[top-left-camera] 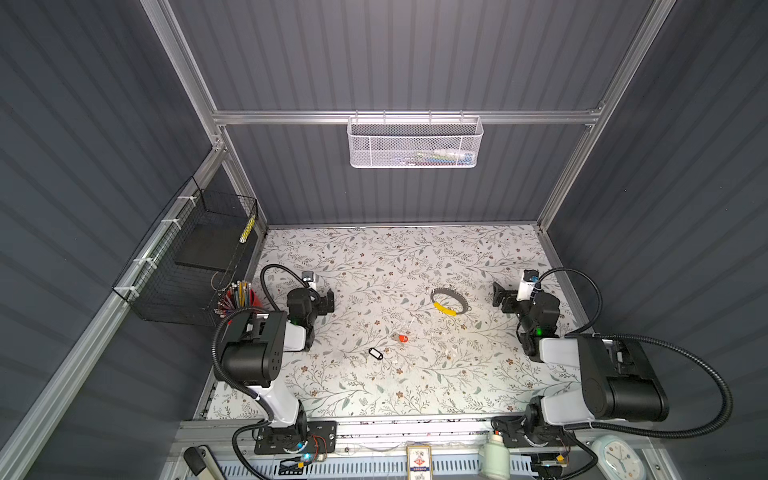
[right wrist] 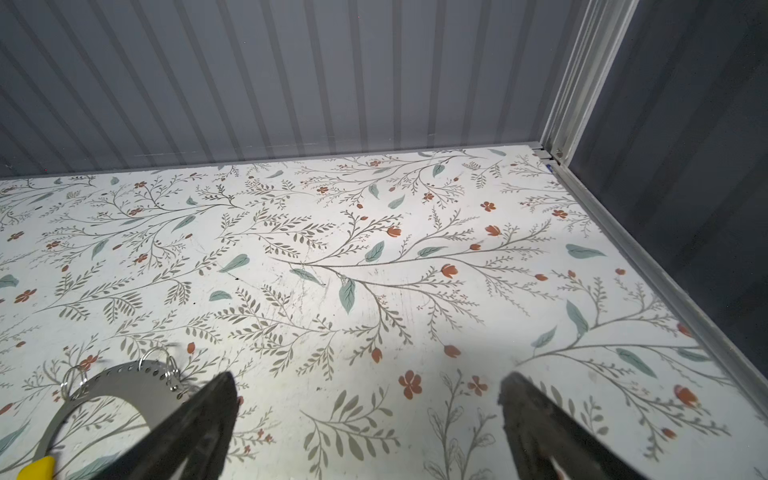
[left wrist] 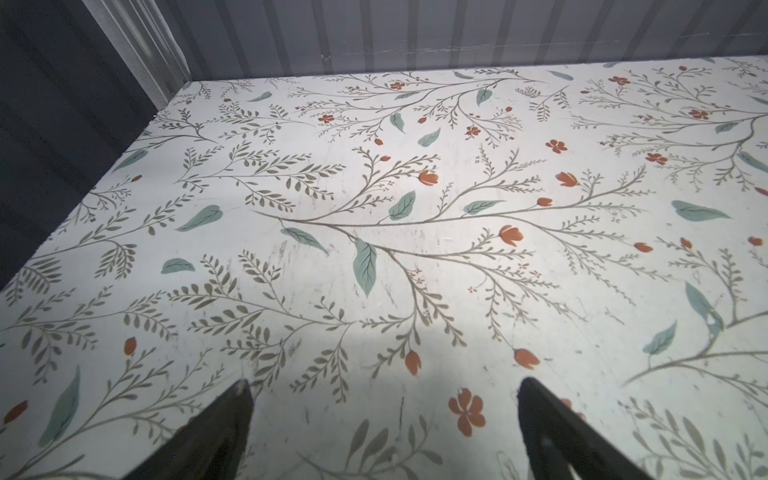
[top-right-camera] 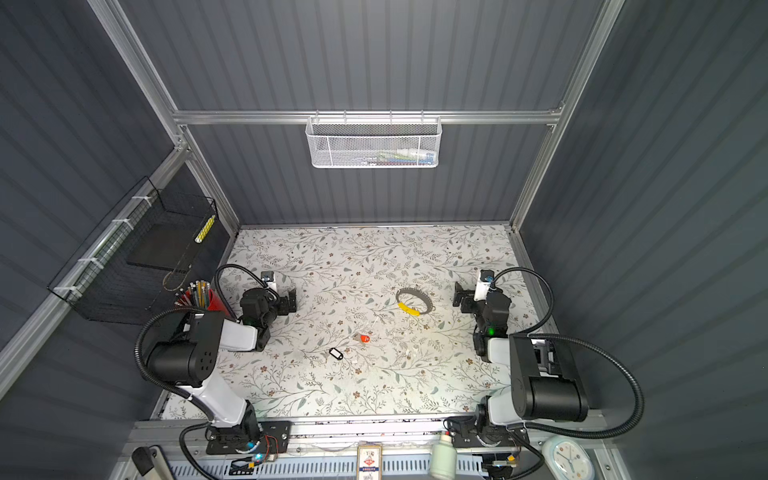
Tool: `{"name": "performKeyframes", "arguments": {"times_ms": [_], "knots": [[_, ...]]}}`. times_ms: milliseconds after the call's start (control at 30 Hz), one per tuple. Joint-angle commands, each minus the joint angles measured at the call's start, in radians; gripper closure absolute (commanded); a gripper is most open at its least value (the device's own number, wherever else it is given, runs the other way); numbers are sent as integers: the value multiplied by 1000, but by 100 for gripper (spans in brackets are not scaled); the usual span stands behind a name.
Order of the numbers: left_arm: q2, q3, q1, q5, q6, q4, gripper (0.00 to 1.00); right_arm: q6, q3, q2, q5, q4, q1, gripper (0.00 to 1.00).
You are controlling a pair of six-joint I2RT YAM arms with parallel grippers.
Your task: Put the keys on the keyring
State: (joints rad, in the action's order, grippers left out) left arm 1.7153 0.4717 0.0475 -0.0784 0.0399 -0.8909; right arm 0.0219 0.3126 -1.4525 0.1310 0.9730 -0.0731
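Grey thin metal hoop keyring (top-left-camera: 444, 308) with yellow segment flat on floral tabletop (top-left-camera: 374, 257), just beside right gripper (top-left-camera: 500, 297), inward of its wide-open, empty jaws. Orange-red-tagged key (top-left-camera: 402, 338) and black oval-tagged key (top-left-camera: 375, 353) loose frontward, nearer left gripper (top-left-camera: 329, 301), likewise gaping, empty.

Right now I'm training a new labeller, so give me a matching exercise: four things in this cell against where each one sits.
Things
1. orange-red plastic key tag
2. black oval key tag with white insert
3. thin grey hoop keyring with yellow segment
4. white wire-mesh basket

Places
A. hung on the rear rail
B. on the table, nearest the back wall
C. on the table, nearest its front edge
D. on the table, between the other two loose items

Pairs: 1-D, 2-C, 3-B, 4-A
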Motion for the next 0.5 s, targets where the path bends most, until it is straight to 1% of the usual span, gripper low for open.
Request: {"name": "performKeyframes", "arguments": {"times_ms": [0, 467], "knots": [[1, 6, -3, 11, -5, -10, 0, -2, -5, -2, -8, 27, 1, 1], [1, 5, -3, 11, -5, -10, 0, 9, 10, -5, 14, 4, -11, 1]]}}
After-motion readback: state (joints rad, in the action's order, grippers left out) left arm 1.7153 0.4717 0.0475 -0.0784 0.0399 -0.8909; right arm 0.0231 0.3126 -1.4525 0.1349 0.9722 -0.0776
